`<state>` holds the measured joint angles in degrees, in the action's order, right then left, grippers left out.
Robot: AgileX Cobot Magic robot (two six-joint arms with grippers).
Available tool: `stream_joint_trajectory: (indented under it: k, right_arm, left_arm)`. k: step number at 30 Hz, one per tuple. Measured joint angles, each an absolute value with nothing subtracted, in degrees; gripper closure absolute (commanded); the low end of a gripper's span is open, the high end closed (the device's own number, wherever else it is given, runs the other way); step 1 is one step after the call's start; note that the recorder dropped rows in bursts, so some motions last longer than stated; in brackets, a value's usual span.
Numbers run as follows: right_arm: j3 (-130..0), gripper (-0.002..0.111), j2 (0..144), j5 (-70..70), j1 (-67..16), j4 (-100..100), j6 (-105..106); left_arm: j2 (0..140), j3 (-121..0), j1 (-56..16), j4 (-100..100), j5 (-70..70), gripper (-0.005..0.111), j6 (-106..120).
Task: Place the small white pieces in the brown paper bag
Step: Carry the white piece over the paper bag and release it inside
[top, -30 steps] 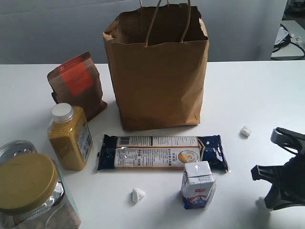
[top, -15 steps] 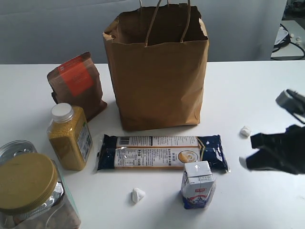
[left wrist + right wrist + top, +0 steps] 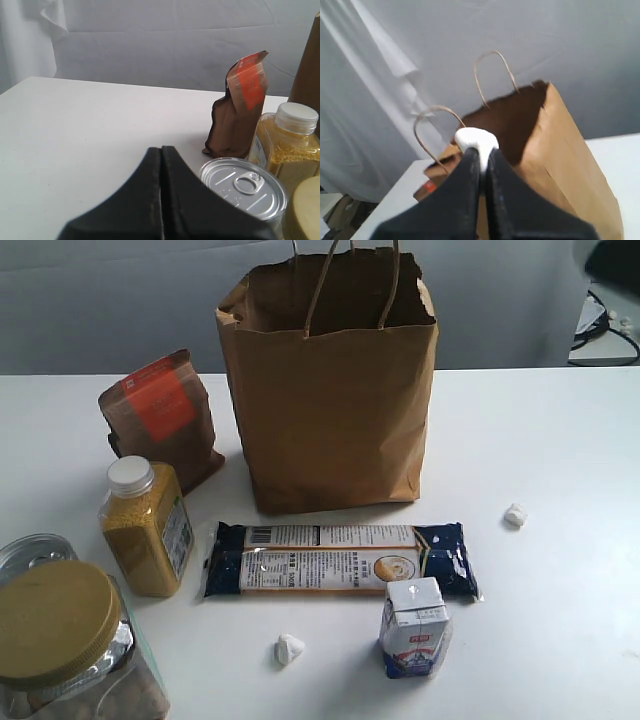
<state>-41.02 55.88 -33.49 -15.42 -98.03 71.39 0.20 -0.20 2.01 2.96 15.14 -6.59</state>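
Observation:
The tall brown paper bag (image 3: 330, 390) stands open at the back middle of the table. Two small white pieces lie on the table: one (image 3: 515, 515) right of the bag, one (image 3: 289, 649) in front of the long blue packet. A third white piece (image 3: 476, 140) is pinched in my right gripper (image 3: 482, 156), which is raised beside the brown paper bag (image 3: 555, 150), facing its open top; in the exterior view only a dark blur (image 3: 612, 262) at the top right corner shows. My left gripper (image 3: 161, 150) is shut and empty, low over the table by the tin can.
A brown pouch with an orange label (image 3: 160, 420), a yellow spice jar (image 3: 147, 528), a tin can (image 3: 244, 185) and a big gold-lidded jar (image 3: 60, 635) crowd the left. A long blue snack packet (image 3: 340, 560) and a small milk carton (image 3: 414, 628) lie in front of the bag.
My right gripper has risen from the table's front right, up and out of the exterior view, carrying a white piece. Nothing on the table has moved.

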Motion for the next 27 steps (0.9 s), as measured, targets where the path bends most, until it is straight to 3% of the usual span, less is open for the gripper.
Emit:
stream_joint_trajectory:
  k: [8,17,27]
  right_arm:
    - [-55.8,0.108,67.6,-39.9,-19.5,-99.8,73.0]
    - [-67.7,0.108,81.8,-22.1,-36.0,-91.0,71.8]
    - [-79.3,0.108,94.9,-17.6,-41.2,-89.7,70.7]
  left_arm:
    - [0.2,-0.2,2.0,3.0,15.1,0.107,-6.6]
    - [0.2,-0.2,2.0,3.0,15.1,0.107,-6.6]
    - [0.2,-0.2,2.0,3.0,15.1,0.107,-6.6]
